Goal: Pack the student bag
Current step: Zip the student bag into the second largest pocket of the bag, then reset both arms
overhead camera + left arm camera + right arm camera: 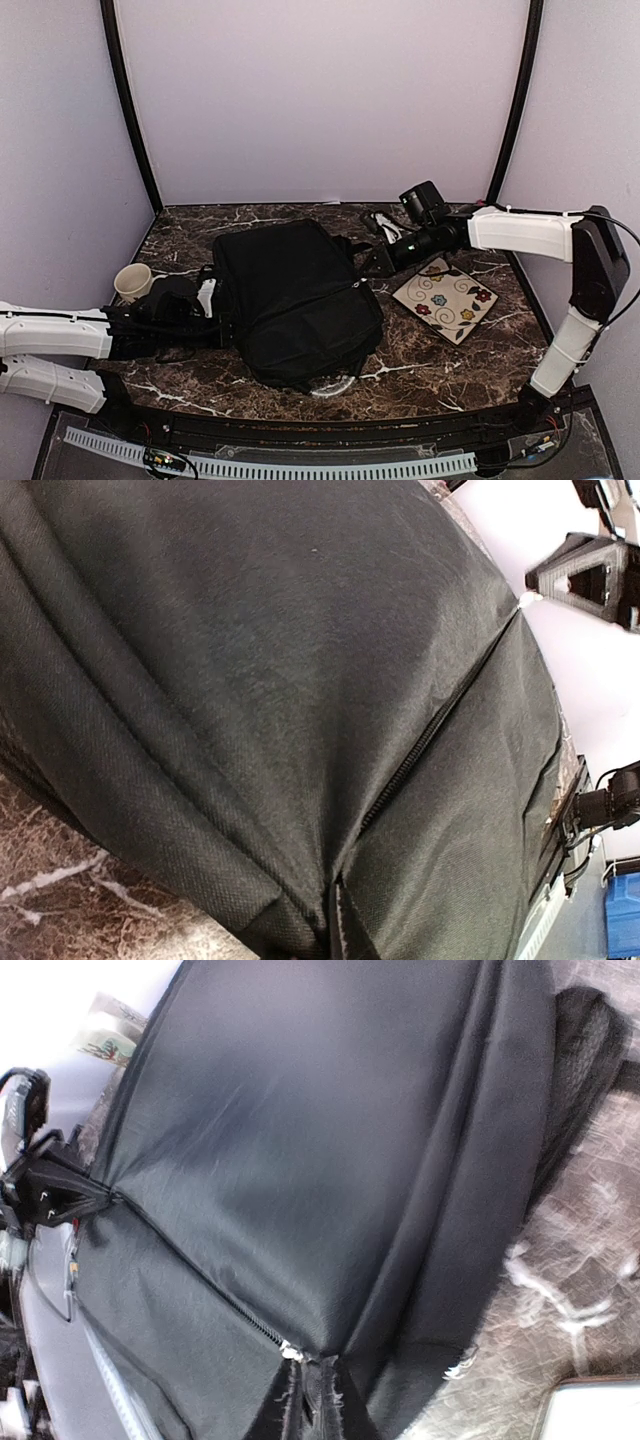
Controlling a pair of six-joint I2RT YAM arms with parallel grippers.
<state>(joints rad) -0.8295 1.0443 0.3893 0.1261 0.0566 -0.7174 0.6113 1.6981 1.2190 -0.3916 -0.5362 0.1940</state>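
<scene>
The student bag (295,300) lies flat in the middle of the marble table, black and zipped. My left gripper (220,305) is at its left edge. In the left wrist view the bag's fabric (300,680) fills the frame and puckers to a pinch at the bottom, where the zipper (430,735) ends; the dark fingertips show there. My right gripper (372,262) is at the bag's upper right edge. The right wrist view shows the fabric (300,1140) drawn into a frayed fold at the bottom, beside the zipper end (290,1352).
A white mug (132,282) stands left of the bag behind my left arm. A square floral plate (447,298) lies right of the bag, under my right arm. A small light object (380,222) lies at the back. Something clear (335,385) pokes out under the bag's near edge.
</scene>
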